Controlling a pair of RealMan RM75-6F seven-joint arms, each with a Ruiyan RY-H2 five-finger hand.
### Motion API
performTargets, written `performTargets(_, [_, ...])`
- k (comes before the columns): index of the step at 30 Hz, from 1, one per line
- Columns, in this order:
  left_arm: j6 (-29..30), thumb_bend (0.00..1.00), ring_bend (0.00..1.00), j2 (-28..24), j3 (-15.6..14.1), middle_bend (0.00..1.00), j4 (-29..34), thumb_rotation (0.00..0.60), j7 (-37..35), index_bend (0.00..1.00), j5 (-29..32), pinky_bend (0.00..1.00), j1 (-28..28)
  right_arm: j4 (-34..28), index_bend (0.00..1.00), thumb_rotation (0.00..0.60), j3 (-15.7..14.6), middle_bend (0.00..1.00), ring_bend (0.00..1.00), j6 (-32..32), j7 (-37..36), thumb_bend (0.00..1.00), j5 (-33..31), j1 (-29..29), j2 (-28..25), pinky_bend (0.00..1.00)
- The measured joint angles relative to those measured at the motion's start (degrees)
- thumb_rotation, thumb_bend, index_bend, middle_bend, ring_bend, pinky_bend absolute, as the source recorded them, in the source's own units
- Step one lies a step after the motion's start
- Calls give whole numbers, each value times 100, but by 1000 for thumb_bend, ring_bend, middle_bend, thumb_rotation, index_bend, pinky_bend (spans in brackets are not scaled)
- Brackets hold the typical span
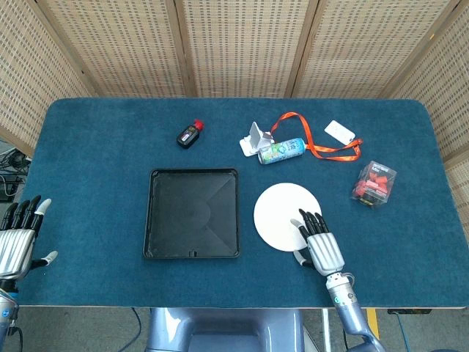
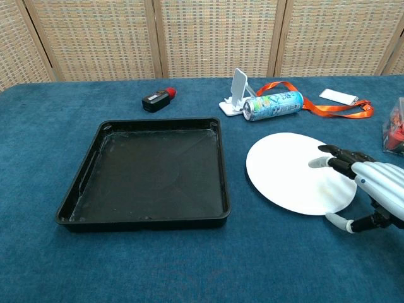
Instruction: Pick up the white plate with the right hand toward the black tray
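Observation:
The white plate [image 1: 282, 214] [image 2: 291, 172] lies flat on the blue table, just right of the black tray [image 1: 193, 246] [image 2: 82, 189]. My right hand [image 1: 319, 246] [image 2: 372, 189] reaches over the plate's near right part, fingers stretched out above its surface. Its thumb sits apart at the plate's near rim. I see no grip on the plate. My left hand [image 1: 18, 238] rests open at the table's near left corner, far from the tray; the chest view does not show it.
At the back stand a small black bottle with a red cap [image 1: 189, 134] [image 2: 158, 98], a white phone stand [image 1: 253, 138], a drink can [image 1: 282, 150] [image 2: 273, 105] and an orange lanyard with a white card [image 1: 339, 132]. A clear box of red pieces [image 1: 374, 183] sits right of the plate.

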State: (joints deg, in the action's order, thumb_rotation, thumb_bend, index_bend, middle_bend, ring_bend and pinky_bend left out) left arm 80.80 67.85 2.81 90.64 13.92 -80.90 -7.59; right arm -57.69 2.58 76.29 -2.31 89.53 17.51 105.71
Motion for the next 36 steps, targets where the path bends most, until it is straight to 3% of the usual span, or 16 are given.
performTargets(25, [11,0,0,-3,-6,0,15,600,6,0,12,0,-7,-53,201,600,-38,0,0,-130,29,514,-125,29,39,29])
performTargets(36, [21,0,0,-2,-1,0,12,600,6,0,23,0,-6,284,229,600,73,0,0,-189,-82,517,-162,159,251,33])
